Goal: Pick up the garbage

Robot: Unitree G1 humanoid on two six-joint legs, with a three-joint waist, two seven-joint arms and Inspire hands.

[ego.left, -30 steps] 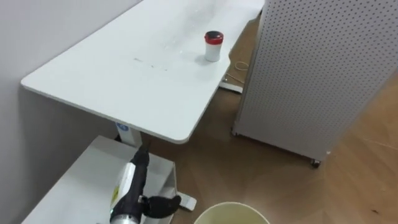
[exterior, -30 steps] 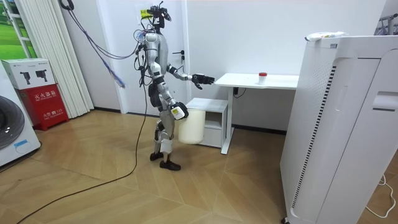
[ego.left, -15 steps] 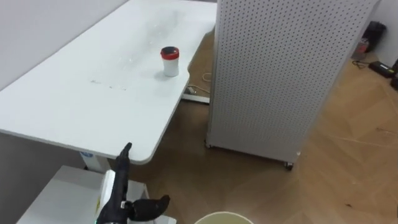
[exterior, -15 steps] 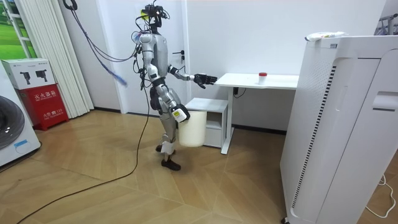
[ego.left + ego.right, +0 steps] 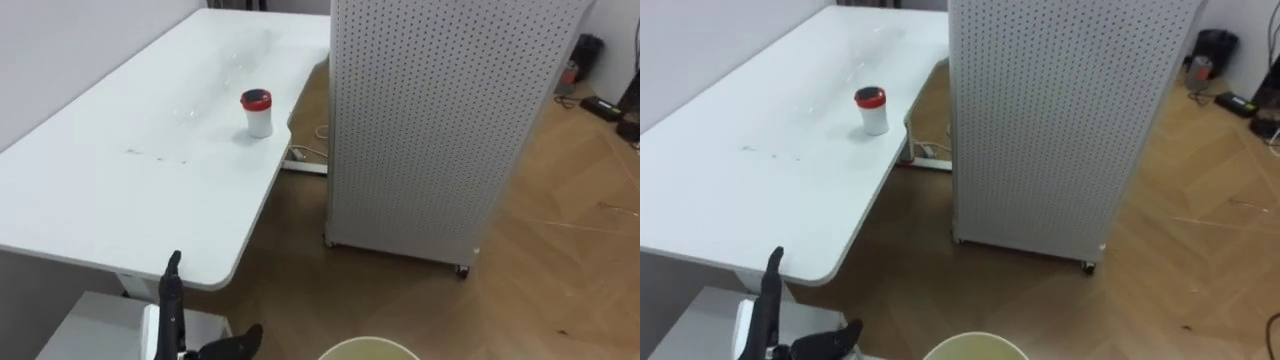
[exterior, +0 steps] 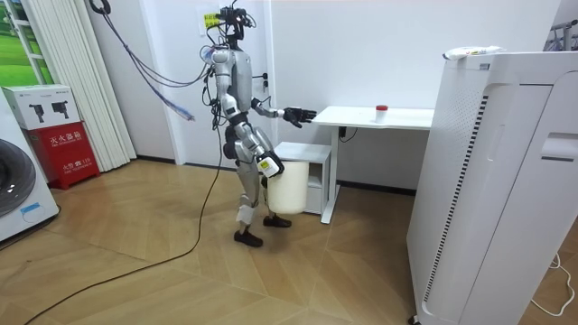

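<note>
- Cup (image 5: 256,112), red-lidded: stood upright on the white table (image 5: 110,190), untouched.
- Left hand (image 5: 173,300): fingers straight, empty, short of the table's near edge.
- Right hand (image 6: 267,166): at the bin (image 6: 287,188); closed, holding it.
- Robot: had stepped nearer the table. Approach judged unfinished, cup beyond reach.

Garbage: small white cup with red lid (image 5: 257,112)
Pose: upright, lid on
Place: on white table (image 5: 120,190), near its edge
</note>
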